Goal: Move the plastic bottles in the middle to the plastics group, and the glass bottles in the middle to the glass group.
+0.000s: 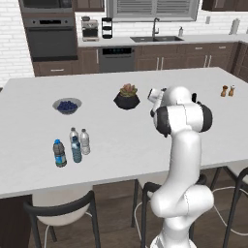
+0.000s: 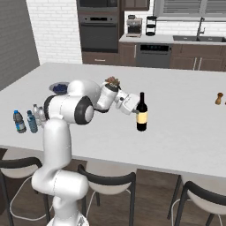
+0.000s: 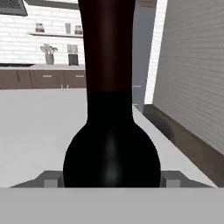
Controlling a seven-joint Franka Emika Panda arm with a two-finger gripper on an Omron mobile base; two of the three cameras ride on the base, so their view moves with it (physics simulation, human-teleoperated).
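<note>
On the counter (image 2: 185, 128) the glass bottle (image 2: 141, 114) stands mid-way, water bottles (image 1: 72, 145) far left (clustered), tiny shakers (image 1: 227, 90) far right.

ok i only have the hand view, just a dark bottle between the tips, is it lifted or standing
observer: standing upright on the counter, judging by the right base view. It's a wine bottle with a pale label, and the hand is level with its shoulder.
operator: where's the glass group from there
observer: not in view; the two amber-brown shakers stand near the counter's far end, on the side of the wine bottle away from the hand.
operator: and the plastics
observer: four water bottles cluster at the opposite end, behind the arm.
</note>
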